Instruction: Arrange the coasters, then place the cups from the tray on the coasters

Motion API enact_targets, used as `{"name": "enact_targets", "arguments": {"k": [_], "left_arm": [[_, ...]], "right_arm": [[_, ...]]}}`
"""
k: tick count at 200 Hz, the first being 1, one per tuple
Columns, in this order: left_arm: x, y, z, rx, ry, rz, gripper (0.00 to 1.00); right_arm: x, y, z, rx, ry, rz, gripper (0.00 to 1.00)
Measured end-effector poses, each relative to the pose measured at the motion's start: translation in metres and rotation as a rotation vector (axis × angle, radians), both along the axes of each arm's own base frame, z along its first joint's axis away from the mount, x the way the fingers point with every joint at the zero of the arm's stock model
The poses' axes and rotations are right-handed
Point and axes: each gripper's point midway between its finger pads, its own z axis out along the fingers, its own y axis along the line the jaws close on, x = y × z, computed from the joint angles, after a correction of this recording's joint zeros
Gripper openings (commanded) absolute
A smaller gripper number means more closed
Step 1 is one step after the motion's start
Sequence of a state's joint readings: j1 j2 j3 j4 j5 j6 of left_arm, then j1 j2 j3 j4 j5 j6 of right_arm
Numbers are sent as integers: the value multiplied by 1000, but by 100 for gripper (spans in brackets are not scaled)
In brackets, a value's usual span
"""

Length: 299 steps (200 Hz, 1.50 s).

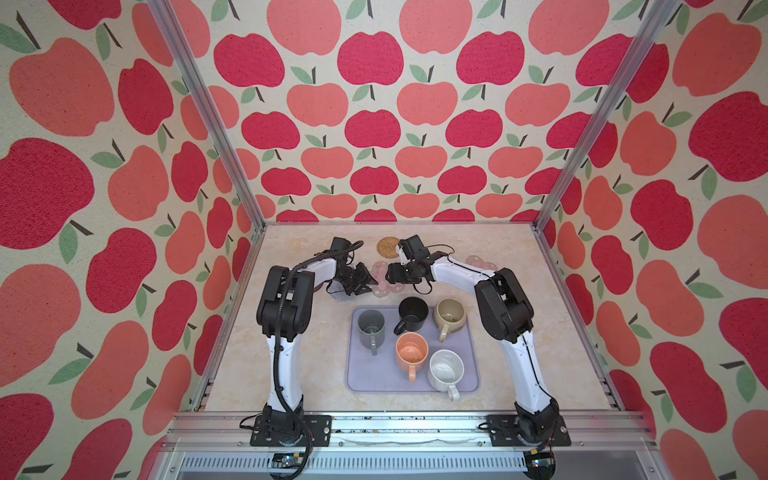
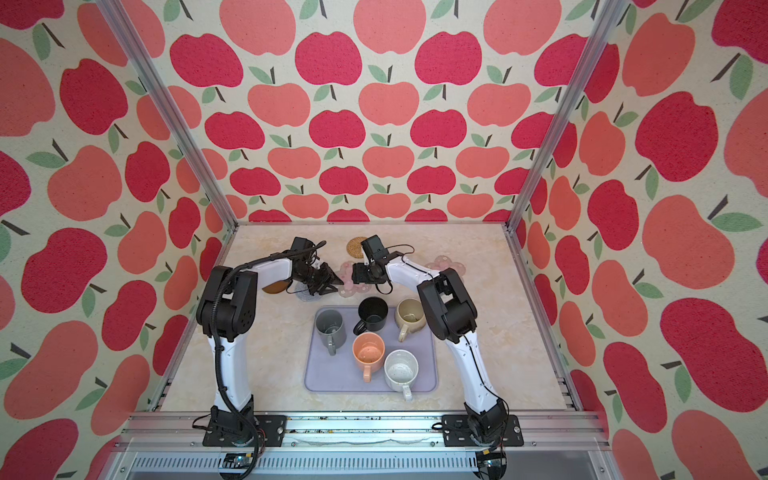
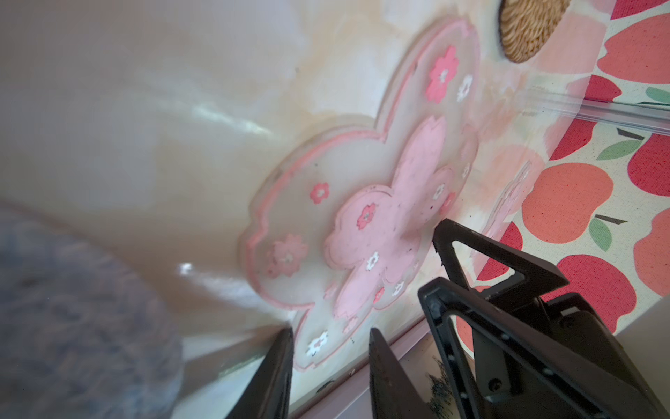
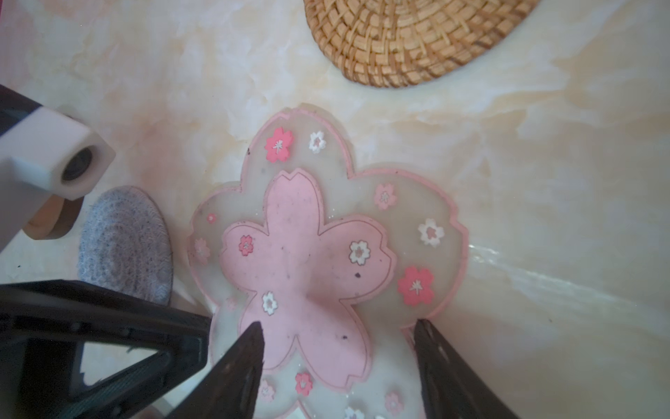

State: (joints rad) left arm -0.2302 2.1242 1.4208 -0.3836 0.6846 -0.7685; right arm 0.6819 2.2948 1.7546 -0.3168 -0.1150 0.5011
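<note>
**Both grippers on the middle flower coaster**

Pink flower coaster point(image 4: 304, 261) lies flat on the table point(image 1: 241, 365), just beyond the tray point(image 1: 361, 382); all five cups point(image 1: 411, 353) sit on the tray. Right gripper point(image 4: 337, 323) is spread wide astride one petal. Left gripper point(image 3: 330, 332) has a narrower gap with a petal edge between the jaws, no pinch visible. Likely reason: a thin, rubbery, translucent mat hugs the glossy top, so it needs lifting by the edge. Woven rattan round point(image 4: 417, 36) beyond, fuzzy grey crochet round point(image 4: 125, 243) beside.
</note>
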Motion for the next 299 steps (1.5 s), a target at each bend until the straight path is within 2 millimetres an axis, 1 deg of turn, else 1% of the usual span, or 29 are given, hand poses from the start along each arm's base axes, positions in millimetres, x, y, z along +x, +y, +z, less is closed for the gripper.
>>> {"name": "enact_targets", "arguments": {"k": [63, 100, 169, 232, 263, 299], "left_arm": [[5, 17, 0, 9, 3, 35, 37], [11, 27, 1, 34, 3, 62, 37], [41, 48, 1, 41, -28, 117, 38], [50, 71, 1, 52, -34, 165, 38], [54, 84, 1, 55, -38, 188, 38], [70, 102, 1, 69, -63, 219, 38]], "right_arm": [[6, 19, 1, 33, 9, 5, 68], [10, 31, 2, 62, 13, 14, 68], [20, 45, 4, 94, 23, 8, 68], [36, 70, 7, 181, 34, 7, 68], [40, 84, 8, 220, 43, 7, 67], [43, 97, 9, 267, 53, -2, 67]]}}
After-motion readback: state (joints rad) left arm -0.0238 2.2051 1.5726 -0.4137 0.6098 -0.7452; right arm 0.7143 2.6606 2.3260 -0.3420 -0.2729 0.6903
